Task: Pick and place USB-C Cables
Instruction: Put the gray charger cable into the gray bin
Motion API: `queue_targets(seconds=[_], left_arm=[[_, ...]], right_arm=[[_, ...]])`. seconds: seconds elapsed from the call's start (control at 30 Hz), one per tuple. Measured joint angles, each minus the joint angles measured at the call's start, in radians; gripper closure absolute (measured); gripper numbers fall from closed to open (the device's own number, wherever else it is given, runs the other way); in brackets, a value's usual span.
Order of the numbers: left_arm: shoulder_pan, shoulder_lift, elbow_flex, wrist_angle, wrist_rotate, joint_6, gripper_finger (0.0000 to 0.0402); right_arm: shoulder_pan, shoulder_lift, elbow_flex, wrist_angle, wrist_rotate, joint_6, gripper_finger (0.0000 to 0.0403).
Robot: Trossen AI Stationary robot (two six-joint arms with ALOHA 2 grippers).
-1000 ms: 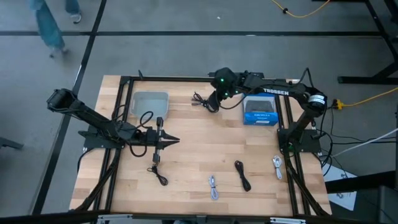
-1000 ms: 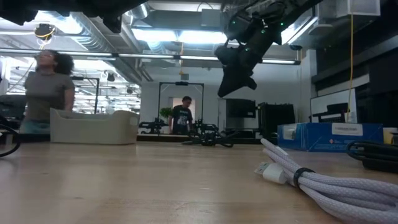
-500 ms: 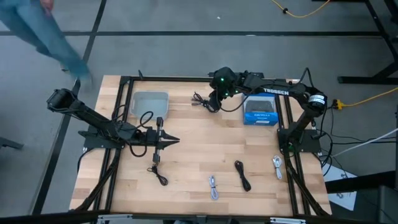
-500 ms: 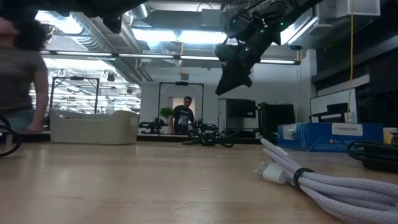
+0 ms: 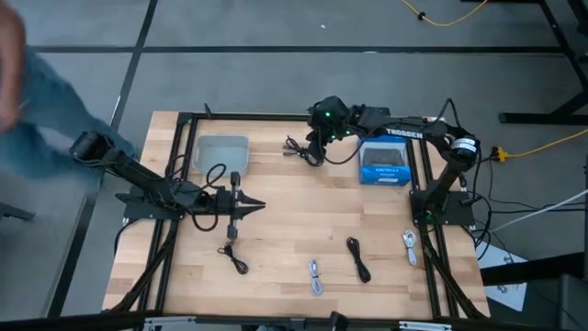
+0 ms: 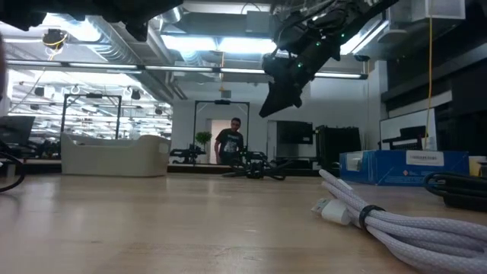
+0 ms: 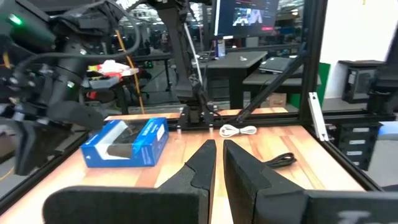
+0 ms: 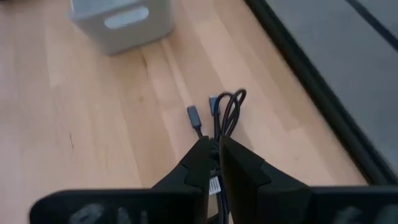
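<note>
Five small cable bundles lie flat on the table. A black one [image 5: 298, 149] sits near the far edge, also in the right wrist view [image 8: 222, 111] and the low view [image 6: 255, 169]. Toward the near edge lie a black one [image 5: 235, 258], a grey one, which fills the low view's foreground [image 6: 380, 221], a black one and a white one. My right gripper [image 5: 315, 145] [image 8: 216, 158] hangs almost shut in the air above the far black bundle [image 6: 266, 110]. My left gripper [image 5: 255, 208] [image 7: 219, 163] waits shut, left of centre.
A shallow grey tray [image 5: 220, 152] stands at the far left, left of the far black bundle. A flat blue box [image 5: 384, 164] lies at the far right under my right arm. Black frame rails border the table. A person passes beyond the table's left side.
My right gripper has drifted a little toward the table's far edge, staying at about the same height above the far black bundle. A person has walked past the table's far left corner. No cable has moved.
</note>
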Motion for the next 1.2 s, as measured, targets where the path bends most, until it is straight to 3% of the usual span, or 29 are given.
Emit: queue_targets(seconds=[0.23,0.53,0.8,1.2], left_arm=[[0.000,0.000,0.000,0.000,-0.016,0.000,0.0376],[0.000,0.000,0.000,-0.001,-0.015,0.000,0.0376],[0.000,0.000,0.000,-0.001,-0.014,0.000,0.0376],[0.000,0.000,0.000,-0.001,-0.014,0.000,0.0376]], right_arm=[[0.000,0.058,-0.001,0.019,0.071,0.080,0.0360],[0.000,0.060,-0.001,0.020,0.070,0.082,0.0360],[0.004,0.060,-0.001,0.018,-0.068,0.090,0.0360],[0.007,0.060,-0.001,0.014,-0.050,0.101,0.0360]])
